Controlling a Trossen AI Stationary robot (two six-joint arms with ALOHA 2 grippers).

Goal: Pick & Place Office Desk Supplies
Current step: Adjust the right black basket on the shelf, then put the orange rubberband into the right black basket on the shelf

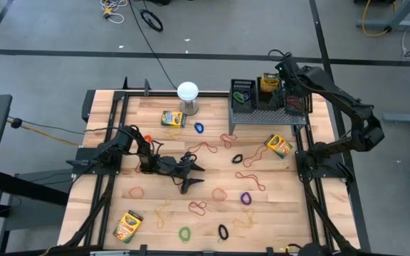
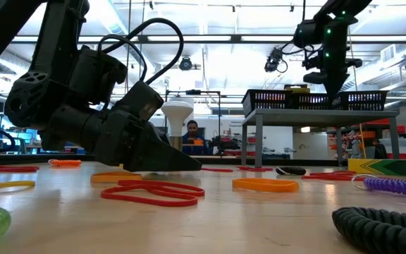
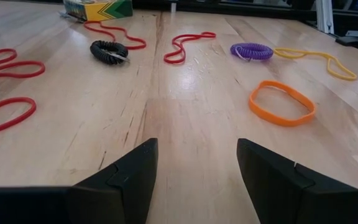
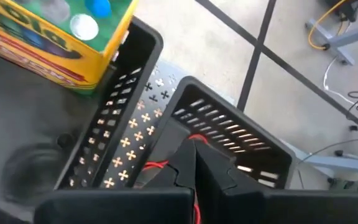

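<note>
1. The right gripper is hanging over the rightmost black mesh bin on the grey perforated riser at the far side of the surface, its jaws pressed together and pinching a thin red rubber band above the bin's opening.
2. A crayon box is standing upright in the middle bin, just beside the right gripper.
3. The left gripper is resting low over the wooden surface near its middle, jaws part open and holding nothing.
4. Loose rubber-band loops are lying scattered across the surface; an orange band, a purple coil and a black coil are lying ahead of the left gripper.
5. Three more crayon boxes are lying flat on the surface, one beside the white globe.
</note>
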